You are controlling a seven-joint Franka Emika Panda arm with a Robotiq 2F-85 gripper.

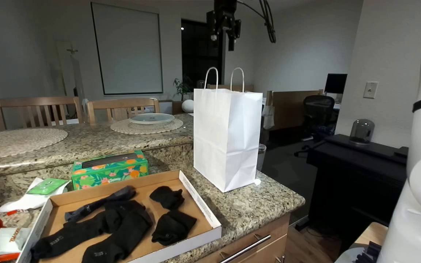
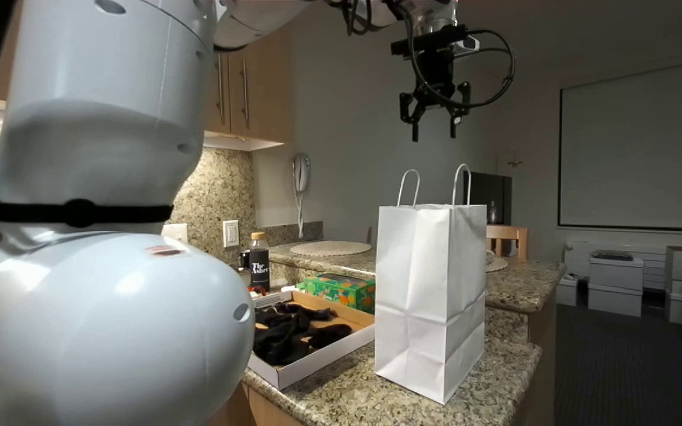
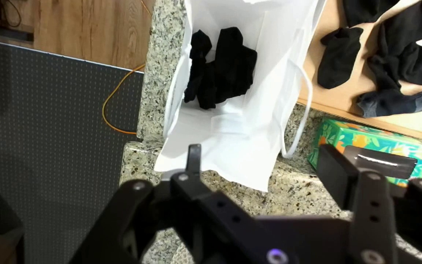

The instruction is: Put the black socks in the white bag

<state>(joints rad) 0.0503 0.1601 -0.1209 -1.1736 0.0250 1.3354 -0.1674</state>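
A: White bag point(image 1: 227, 138), in an exterior view?
B: Upright on the worktop point(image 1: 258, 199), rt of ctr. Just beside it, lower L, cardboard tray point(image 1: 199, 202) w/ several black socks point(image 1: 133, 215). Tissue box point(image 1: 115, 173) just behind tray, L of ctr.
A: And gripper point(image 2: 434, 131), in an exterior view?
B: Top, rt of ctr, hanging higher than the bag, apart from it. Jaws spread, grey wall point(image 2: 370, 148) showing btwn. White arm point(image 2: 110, 319) fills L side, hides part of tray; bottle point(image 2: 259, 269) near tray's far end, ctr-L.
A: Wrist view?
B: Looks down into bag, upper ctr. A few socks point(image 3: 233, 69) inside, bunched twd its L wall. More in tray, upper rt; tissue box under those, rt side. Dark floor point(image 3: 57, 146) at L, wood floor point(image 3: 93, 33) upper L.
A: Gripper there?
B: Released: jaws wide apart along the btm, bag's edge + bit of worktop visible btwn.
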